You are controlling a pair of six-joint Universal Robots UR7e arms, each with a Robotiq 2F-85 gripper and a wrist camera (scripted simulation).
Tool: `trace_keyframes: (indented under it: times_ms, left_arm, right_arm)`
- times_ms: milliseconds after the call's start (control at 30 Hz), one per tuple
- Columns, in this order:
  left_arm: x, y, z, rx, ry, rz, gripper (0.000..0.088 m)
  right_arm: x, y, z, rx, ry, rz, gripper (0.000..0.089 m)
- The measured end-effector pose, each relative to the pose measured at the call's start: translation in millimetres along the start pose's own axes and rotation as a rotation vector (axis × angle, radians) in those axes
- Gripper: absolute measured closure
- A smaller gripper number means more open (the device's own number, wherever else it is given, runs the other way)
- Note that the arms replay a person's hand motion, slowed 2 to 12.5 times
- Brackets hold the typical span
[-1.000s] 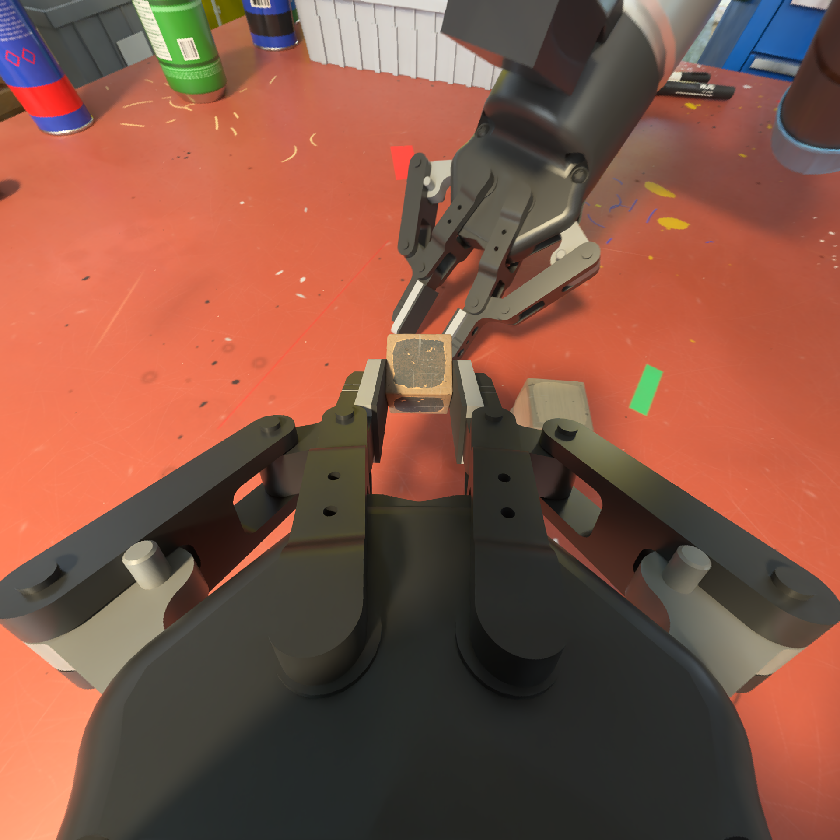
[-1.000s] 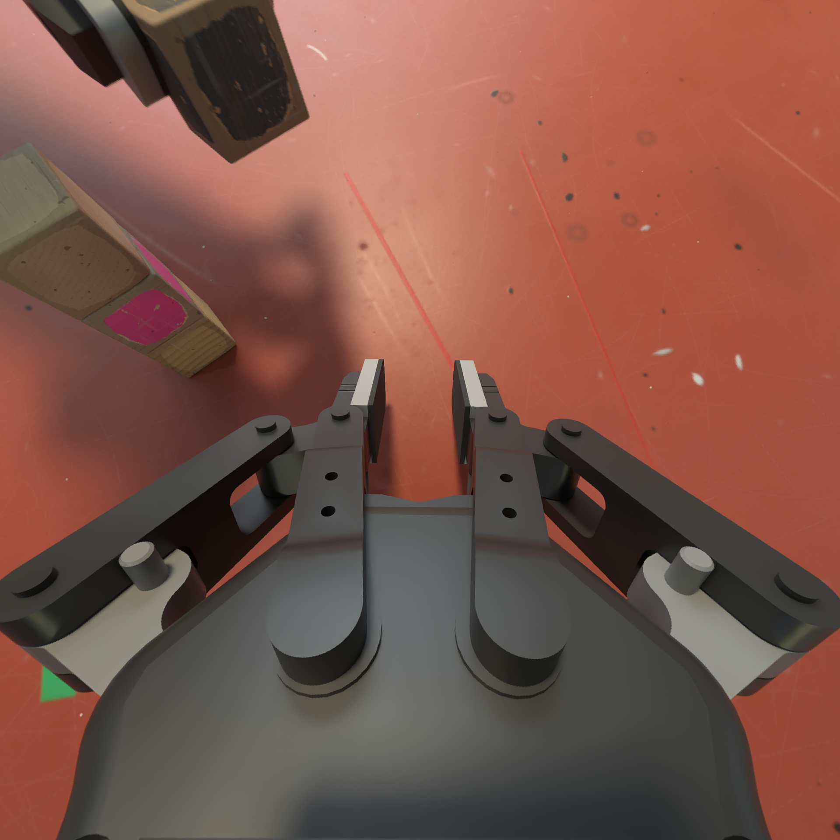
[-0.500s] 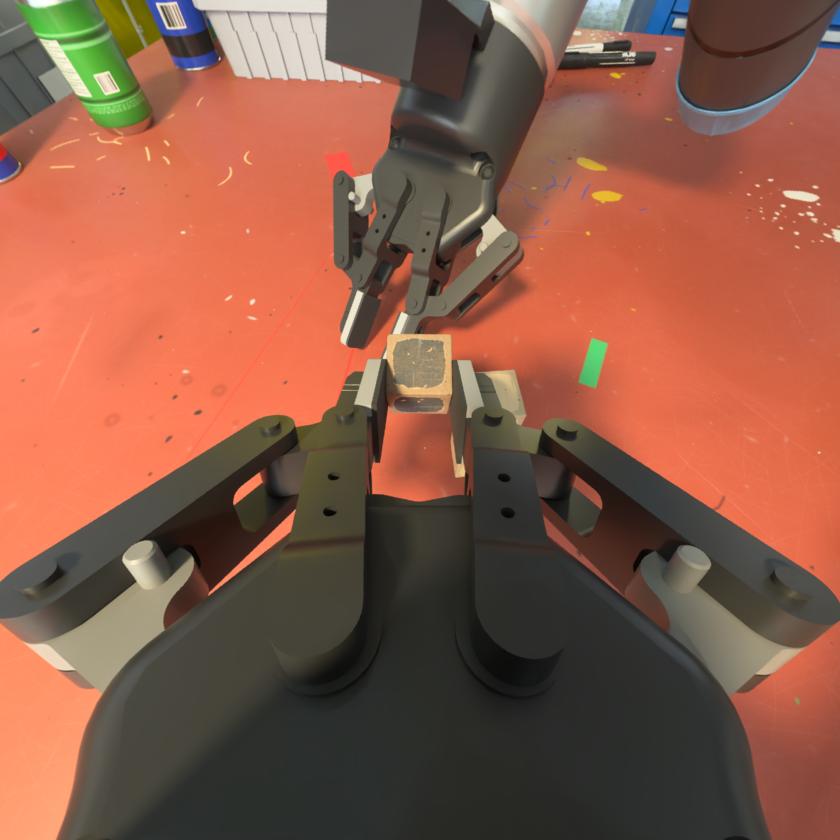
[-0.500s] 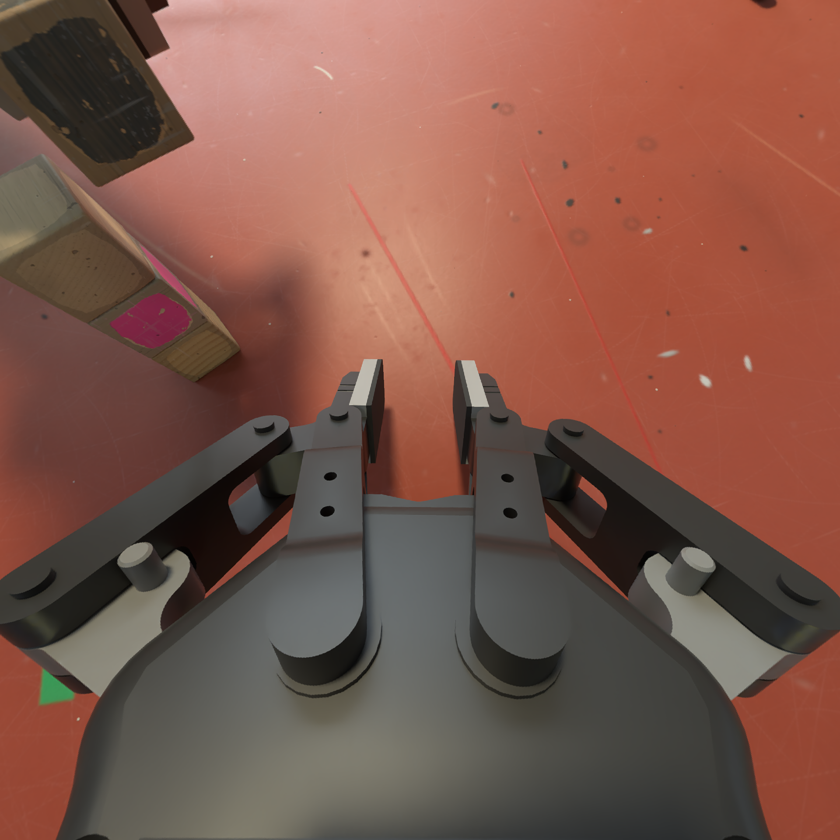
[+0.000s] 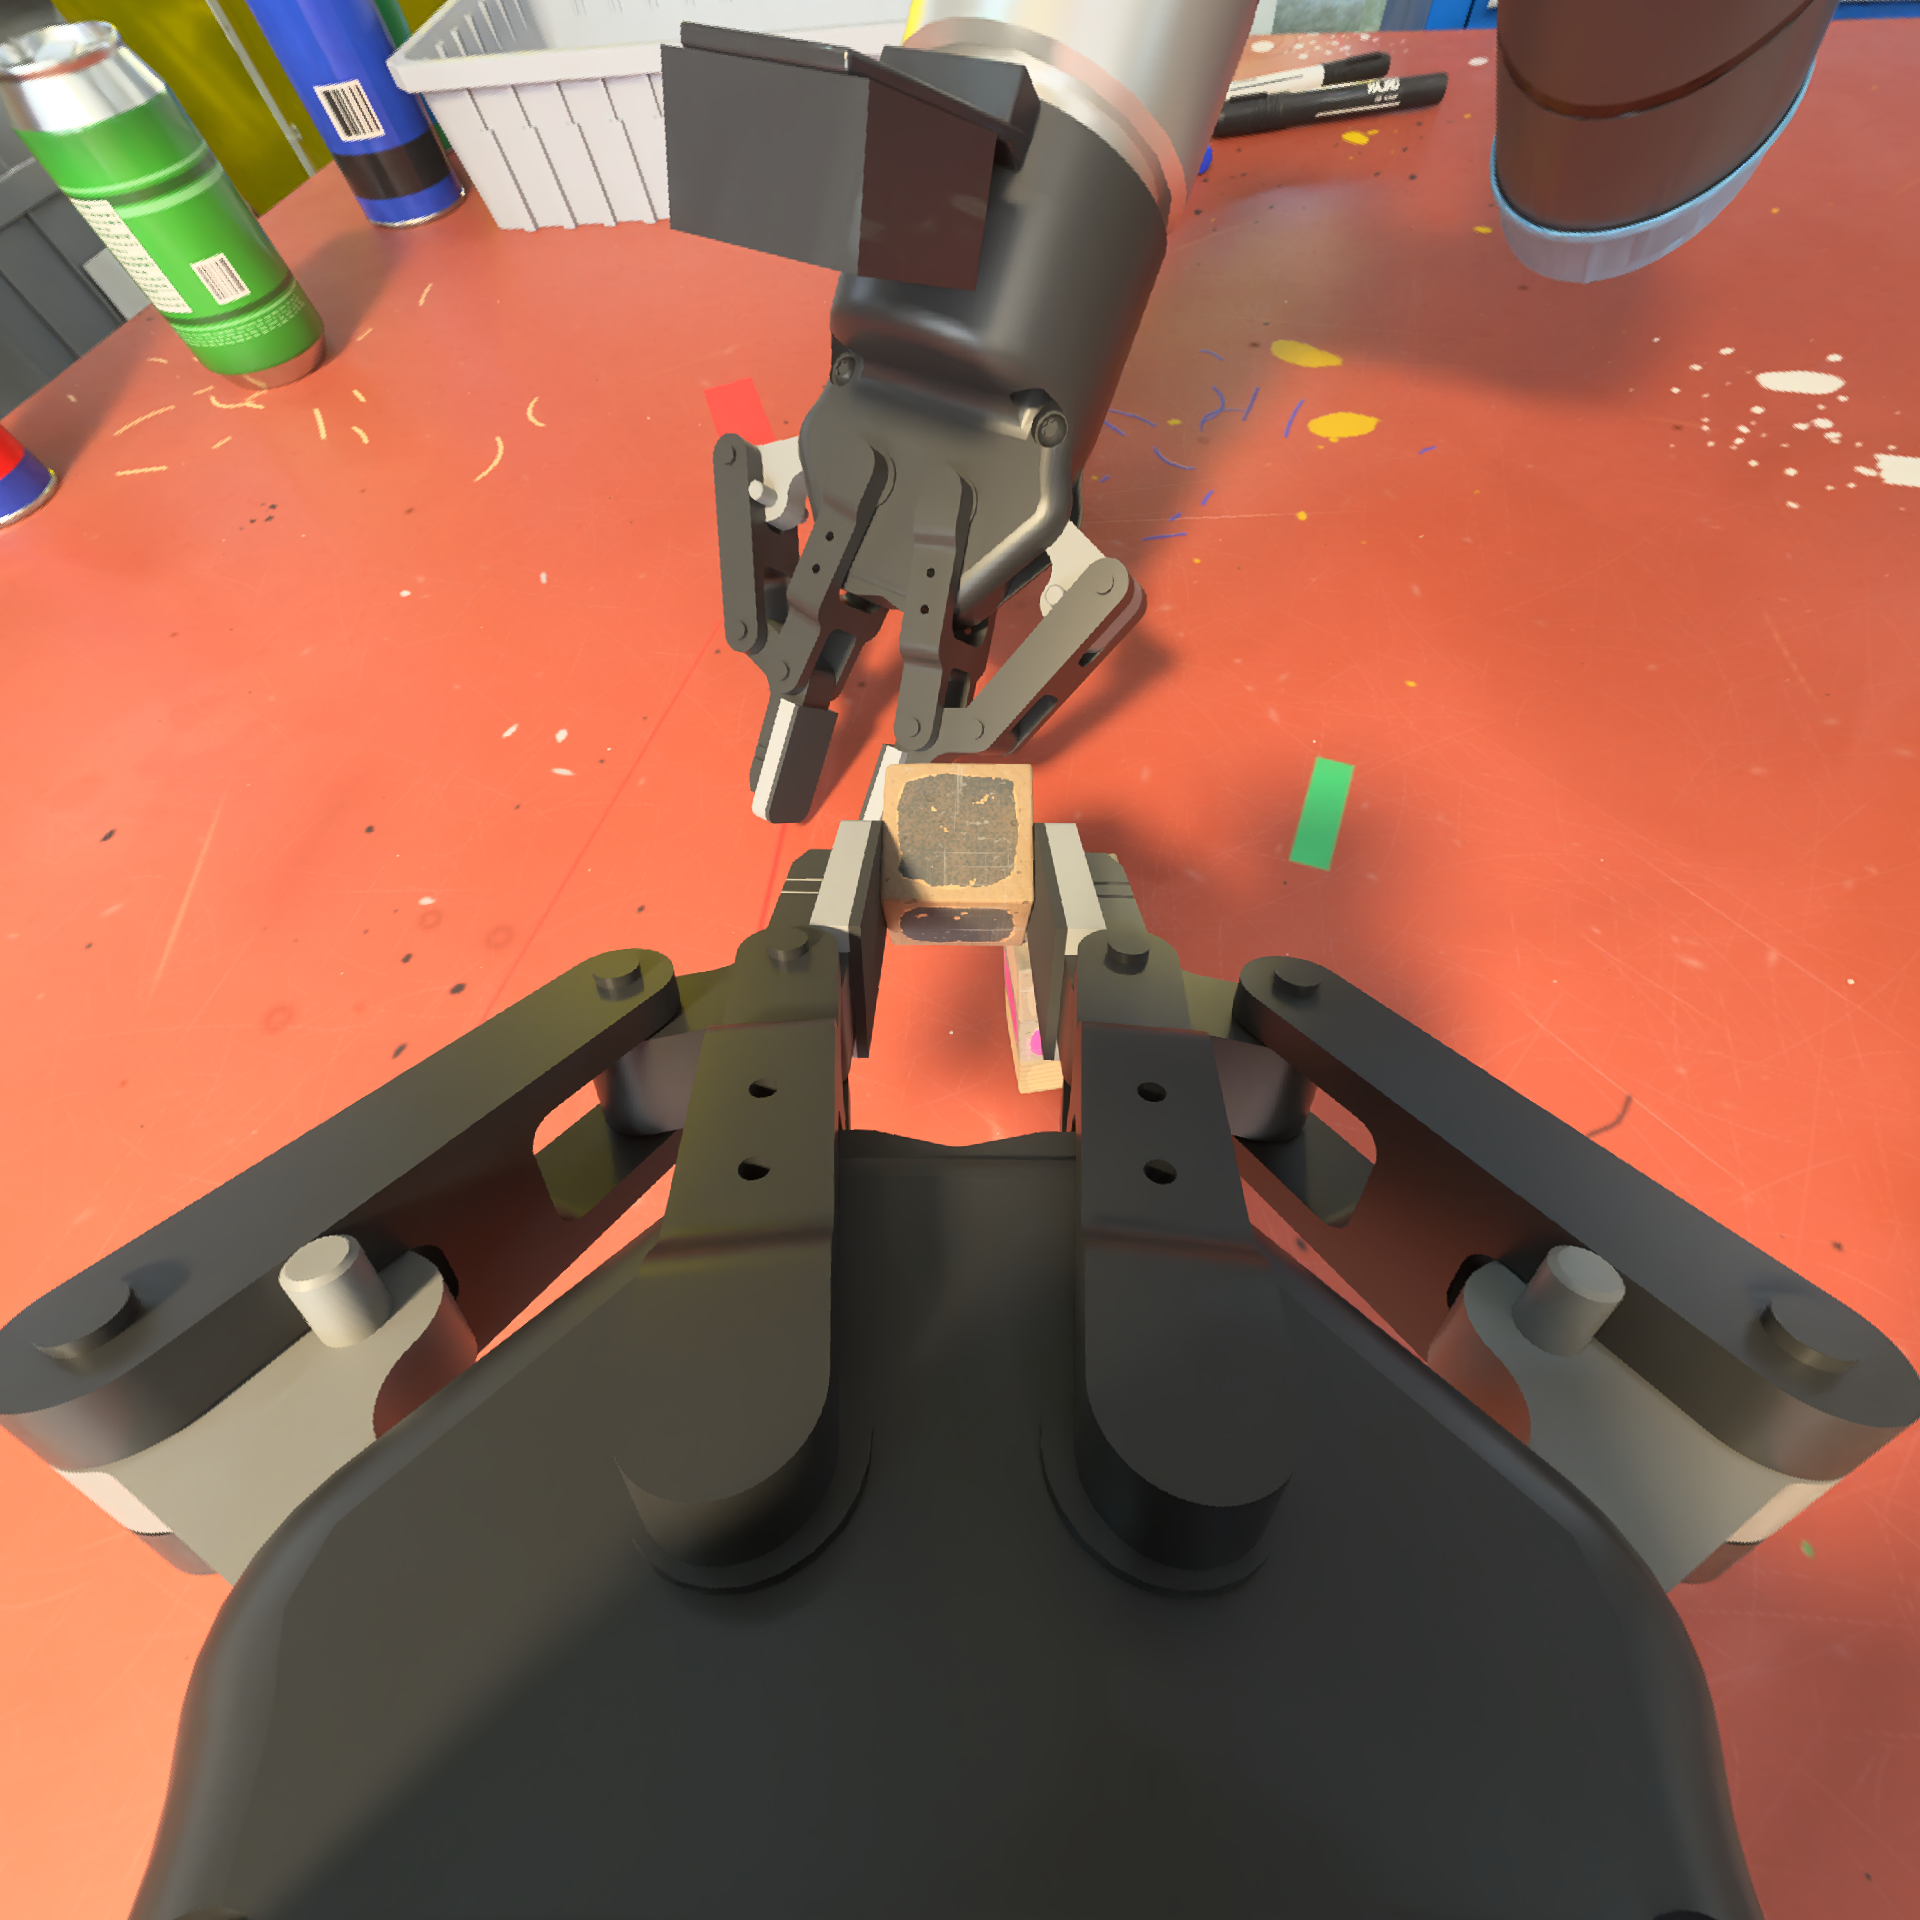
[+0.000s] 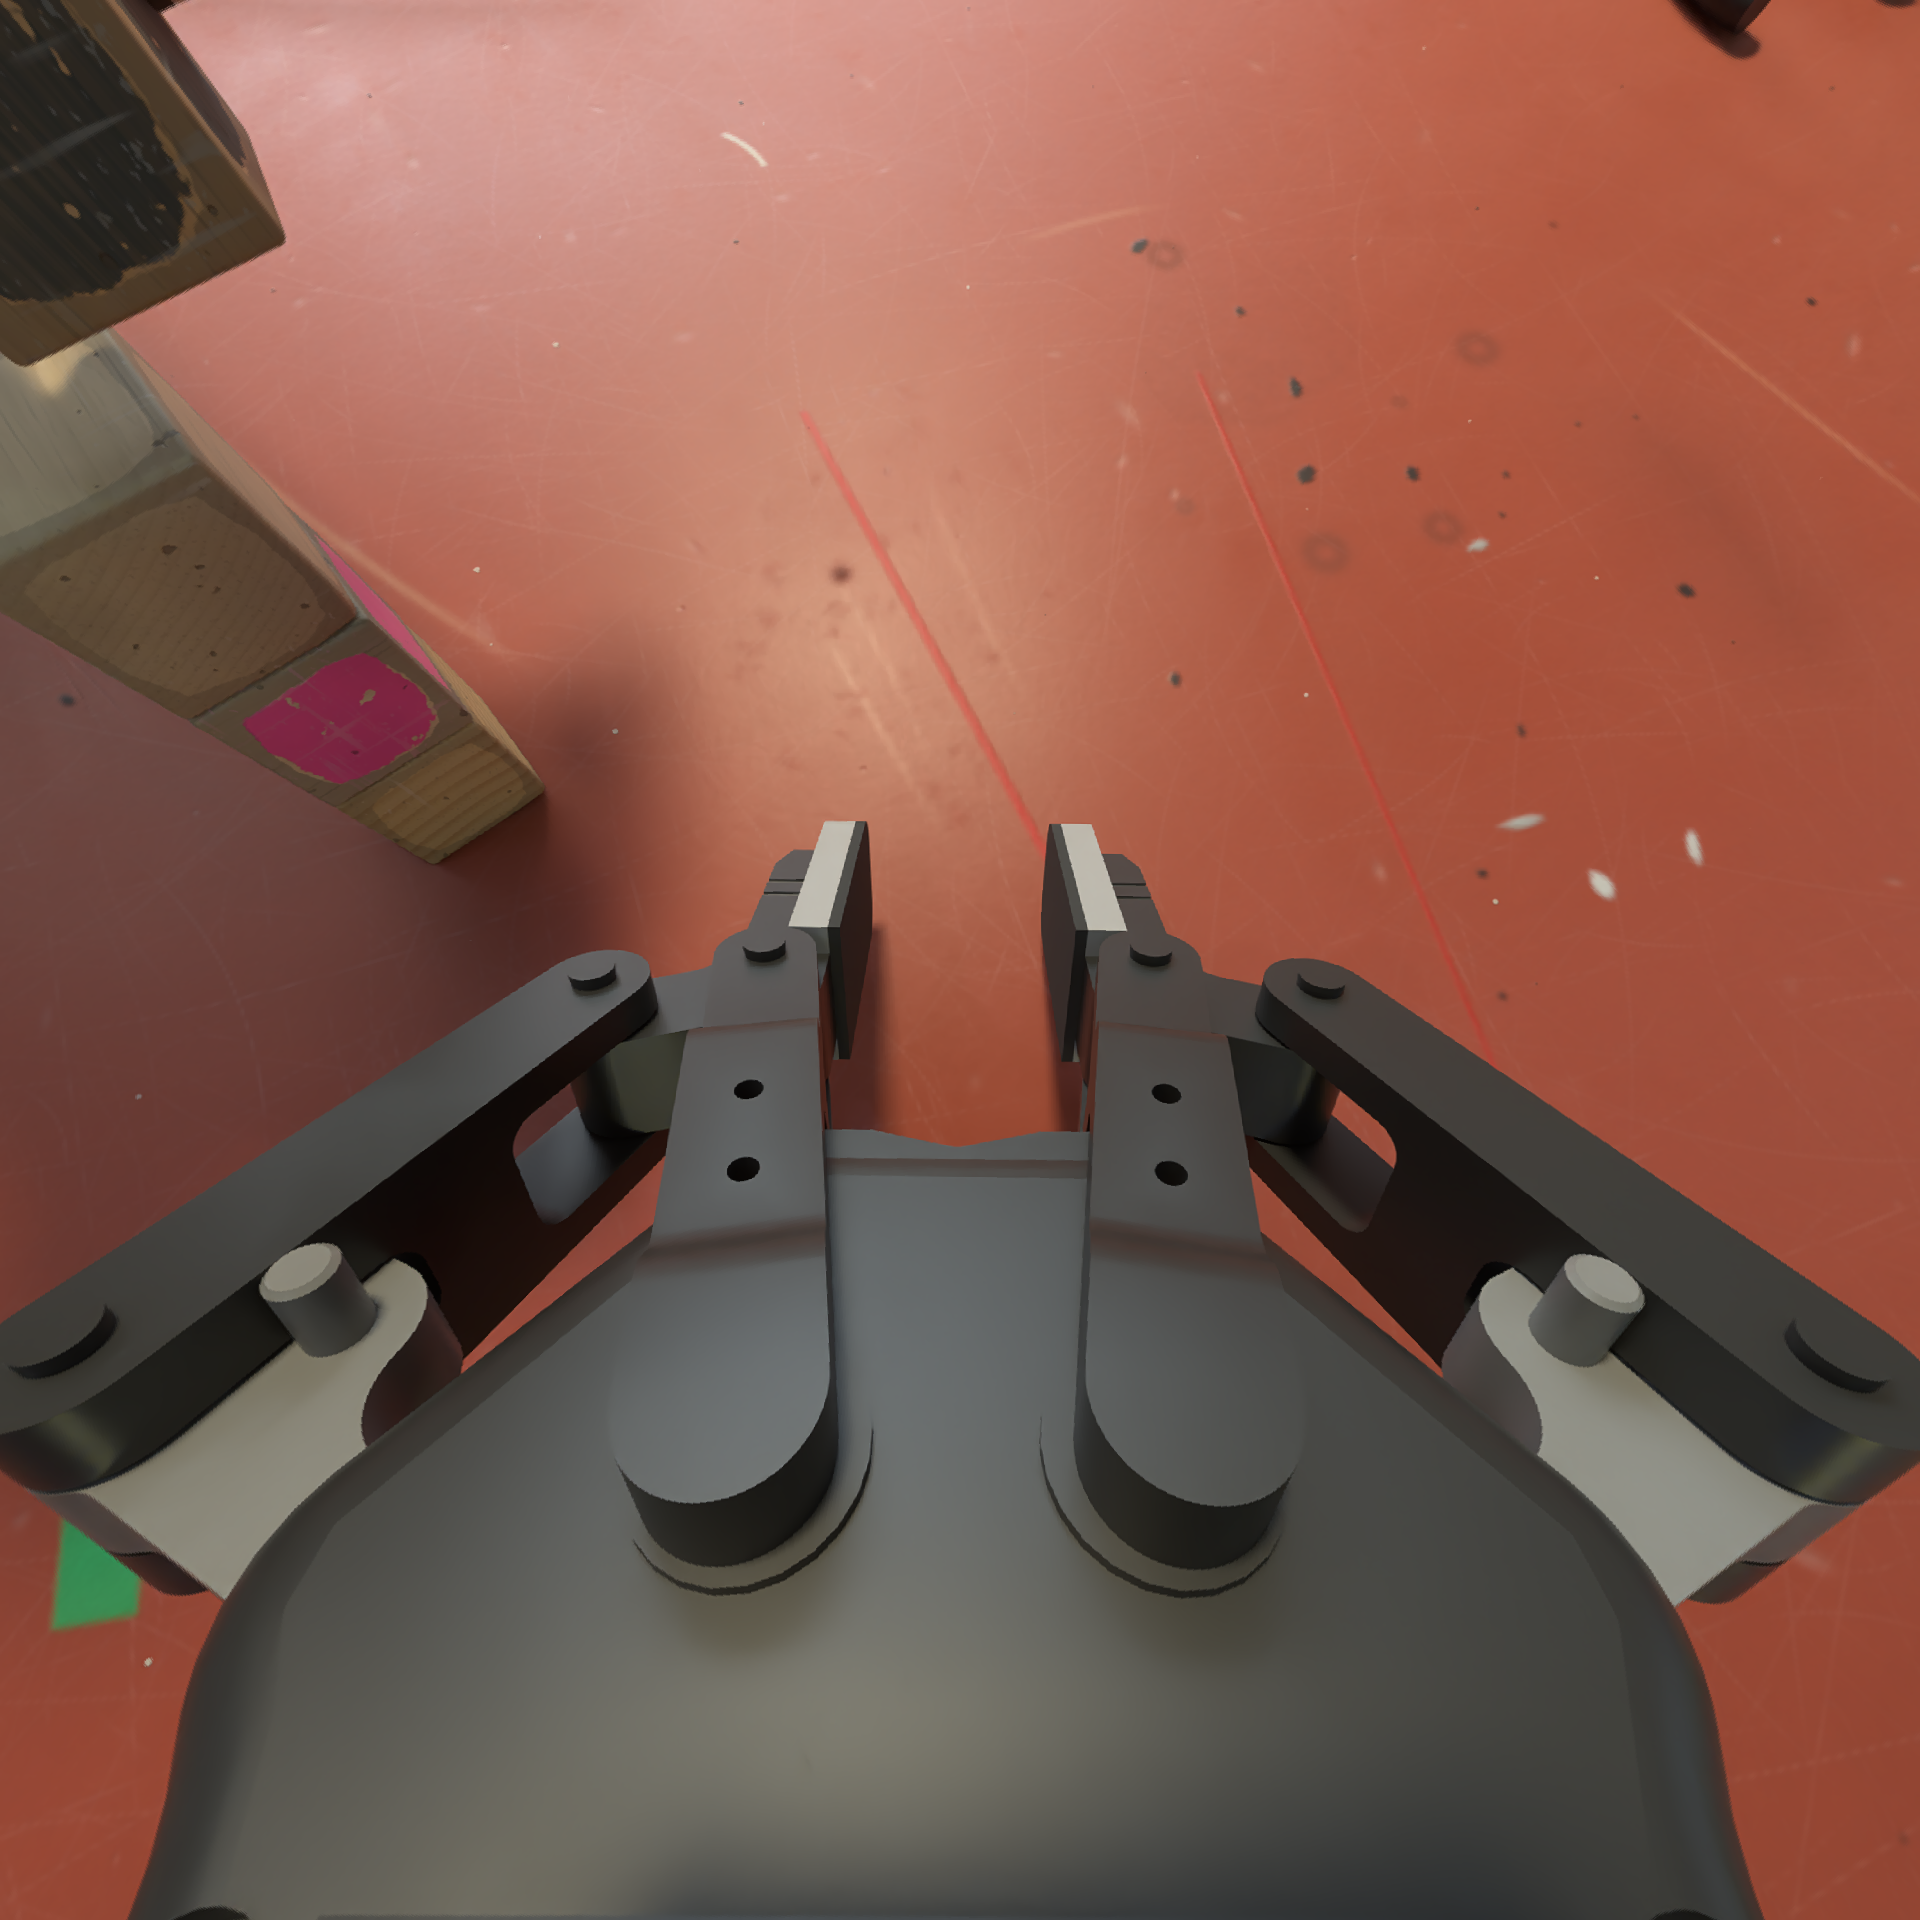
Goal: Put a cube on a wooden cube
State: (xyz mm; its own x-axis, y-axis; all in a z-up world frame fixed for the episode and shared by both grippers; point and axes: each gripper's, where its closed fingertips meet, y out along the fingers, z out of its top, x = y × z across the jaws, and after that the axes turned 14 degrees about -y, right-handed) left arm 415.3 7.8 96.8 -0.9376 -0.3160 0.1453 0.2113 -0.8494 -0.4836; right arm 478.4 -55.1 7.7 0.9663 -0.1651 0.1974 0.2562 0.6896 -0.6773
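My left gripper (image 5: 956, 862) is shut on a wooden cube with worn black faces (image 5: 956, 831), held in the air. Under it, between my fingers, a strip of a stack of wooden cubes (image 5: 1029, 1029) shows with a pink side. In the right wrist view the stack (image 6: 177, 592) stands on the red table at the left, with a greyish top, brown, pink and plain wood faces; the held cube (image 6: 94, 177) hangs over its top. My right gripper (image 6: 956, 883) is open and empty, low over the table right of the stack; it also shows in the left wrist view (image 5: 831, 769).
A green can (image 5: 177, 239), a blue can (image 5: 364, 114) and a white basket (image 5: 561, 135) stand at the back left. Black markers (image 5: 1330, 99) and a brown cylinder (image 5: 1642, 135) are at the back right. A green tape strip (image 5: 1322, 810) lies right of the cube.
My left gripper has carried the black-faced cube sideways until it hangs over the stack. In the right wrist view the cube slid left across the stack's top. The right gripper stayed open.
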Motion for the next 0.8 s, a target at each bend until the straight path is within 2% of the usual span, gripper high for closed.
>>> trace_keyframes:
  times_ms: [267,600,800]
  left_arm:
    - [-1.1,-5.0,5.7,-0.027,-0.035,0.031,0.0632]
    - [13.1,-7.9,8.1,-0.101,-0.144,-0.013,0.0632]
    - [20.0,-8.4,8.5,-0.126,-0.140,-0.022,0.0632]
  right_arm:
    - [0.1,0.0,-0.1,0.002,0.007,0.006,0.0590]
    - [0.2,-0.1,0.0,0.004,0.012,0.010,0.0589]
    - [0.4,0.0,-0.1,0.004,0.012,0.009,0.0591]
